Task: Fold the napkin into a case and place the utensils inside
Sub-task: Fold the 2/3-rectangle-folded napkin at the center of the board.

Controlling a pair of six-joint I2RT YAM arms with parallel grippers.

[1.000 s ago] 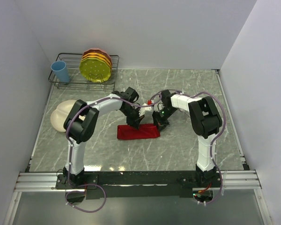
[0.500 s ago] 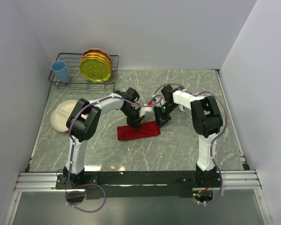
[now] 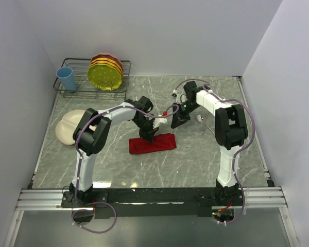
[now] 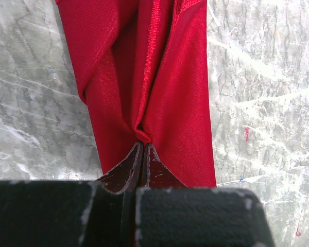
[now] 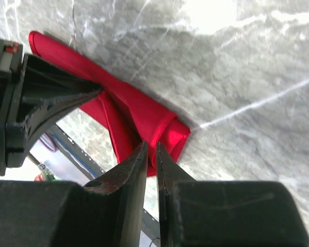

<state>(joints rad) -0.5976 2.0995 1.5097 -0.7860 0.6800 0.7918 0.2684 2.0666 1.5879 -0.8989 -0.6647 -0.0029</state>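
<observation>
- Top external view puts the napkin near the middle of the worktop, already gathered into a narrow red band lying left to right.
- The left claw is down on the band's far edge. Its wrist camera shows the jaws shut on a pinch of red cloth, with pleats fanning away from the tips.
- The right claw hangs just beyond the band's right end, and it looks clear of the cloth. Its jaws are all but together and nothing shows between them.
- My guess is that the folding step is in hand and the case is not yet finished.
- Next, I reckon, the right claw must open and take the rolled right end while the left keeps its pinch. Satin this slick will slide and unfold easily.
- I cannot pick out the utensils for certain.
- The worktop is grey marbled stone between plain white walls.
- A wire rack in the far left corner holds a blue cup and stacked yellow plates.
- A cream plate sits by the left edge.
</observation>
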